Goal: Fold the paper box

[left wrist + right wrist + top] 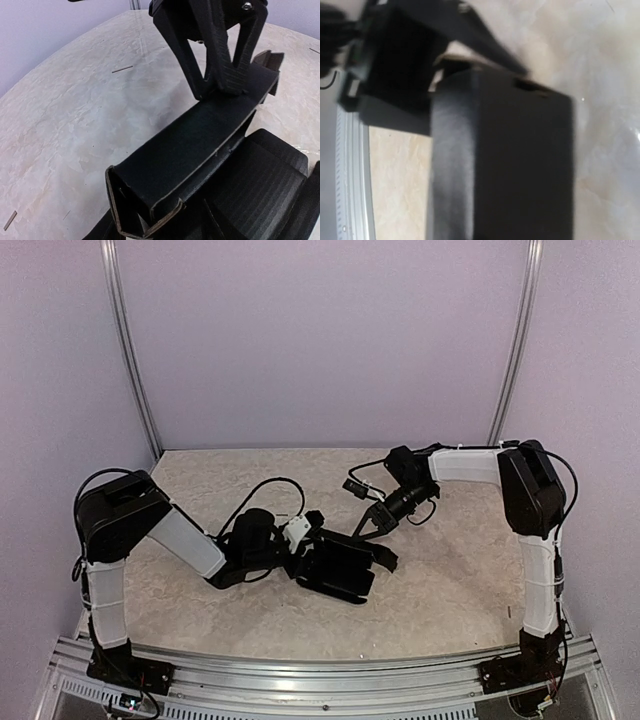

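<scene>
Backdrop: pale lilac walls (320, 340) close in the far side and both flanks.
Surface: a beige marbled table (460, 580), with a metal rail (330, 670) along its near edge.
Left arm: the left arm (185, 540) reaches low from the near left corner toward the middle of the table.
Left gripper: the left gripper (303, 540) sits at the left end of the box. In its wrist view only the fingertips show at the bottom edge, so I cannot tell whether the jaws press the box or stand loose.
Paper box: the matte black paper box (340, 572) is near the middle of the table, between the two grippers. It is partly folded into a slim sleeve, and the end nearest the left wrist camera gapes open with loose flaps.
Right gripper: the right gripper (372, 525) comes in from the far right, its fingertips partly open at the box's far end panel.
Right arm: the right arm (530, 490) rises from the near right corner and bends back left toward the middle.
</scene>
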